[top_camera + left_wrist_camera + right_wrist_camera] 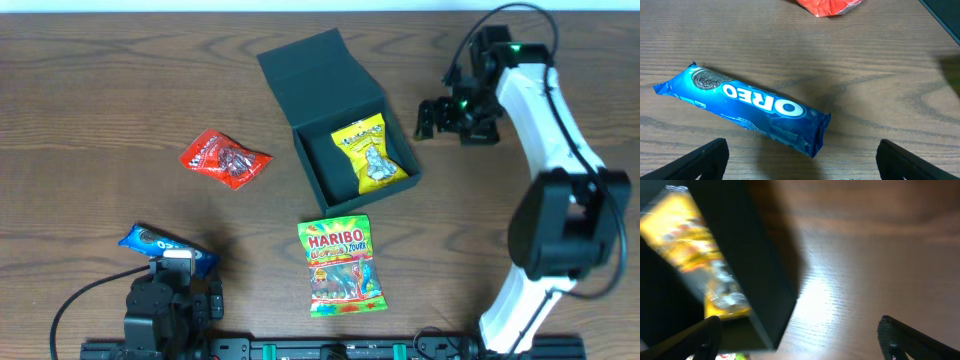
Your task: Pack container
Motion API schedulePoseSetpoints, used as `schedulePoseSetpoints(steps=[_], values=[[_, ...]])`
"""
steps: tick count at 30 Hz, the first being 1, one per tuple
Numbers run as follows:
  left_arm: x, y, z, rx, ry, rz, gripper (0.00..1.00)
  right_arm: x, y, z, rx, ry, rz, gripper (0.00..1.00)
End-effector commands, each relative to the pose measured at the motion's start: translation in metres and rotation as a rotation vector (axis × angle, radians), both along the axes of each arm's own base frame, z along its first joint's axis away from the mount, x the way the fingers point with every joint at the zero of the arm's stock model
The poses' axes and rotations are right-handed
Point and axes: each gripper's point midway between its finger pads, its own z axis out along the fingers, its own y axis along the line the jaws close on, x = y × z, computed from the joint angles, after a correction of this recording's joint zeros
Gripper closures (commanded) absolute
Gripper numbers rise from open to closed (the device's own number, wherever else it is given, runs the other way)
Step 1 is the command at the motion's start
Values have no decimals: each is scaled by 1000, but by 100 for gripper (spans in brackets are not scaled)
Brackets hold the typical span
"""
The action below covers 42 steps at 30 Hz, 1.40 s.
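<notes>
The box (325,175) is found at the upper middle of the table (90,90), set at an angle, with its hinged lid (318,78) laid back and open on the far side. One yellow packet (371,153) is seen lying inside it. A red packet (224,158) lies well to the left of the box, and a sweet bag (341,265) lies just beside its near corner.

The left gripper (805,157) is held wide open with nothing in it, low over the table near the front edge, and a blue biscuit roll (747,107) lies just ahead of its fingers, untouched. The right gripper (802,335) is also spread wide and empty, close to the right wall of the box. That view is blurred, so contact with the wall cannot be judged.

The box is judged to be light and fairly stiff, being cardboard, though its thin walls could be dented by a hard squeeze. Its matte skin should be easy to grip without slipping. Because it is light, it could be shoved across the table when things are dropped in, so it may need to be steadied. It is best taken by pinching the top edge of one wall, and the lid by its free edge, which can be expected to swing loosely on the hinge
</notes>
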Motion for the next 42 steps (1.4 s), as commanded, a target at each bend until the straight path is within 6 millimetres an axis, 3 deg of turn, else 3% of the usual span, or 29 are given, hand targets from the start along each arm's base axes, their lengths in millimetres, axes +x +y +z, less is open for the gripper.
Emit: schedulePoseSetpoints(steps=[1, 8, 11, 16, 23, 38, 42], values=[[-5, 3, -14, 23, 44, -1, 5, 5, 24, 31, 75, -139, 158, 1], [-5, 3, -14, 23, 44, -1, 5, 19, 69, 32, 138, -291, 470, 1], [-5, 3, -14, 23, 44, -1, 5, 30, 77, 32, 104, -358, 548, 1], [-5, 3, -14, 23, 44, -1, 5, 53, 74, 32, 49, -448, 581, 1], [-5, 3, -14, 23, 44, -1, 5, 76, 57, -10, -75, -395, 491, 1], [-5, 3, -14, 23, 44, -1, 5, 89, 68, -45, -92, -376, 469, 1], [-5, 3, -14, 23, 44, -1, 5, 101, 66, -43, -97, -410, 411, 1]])
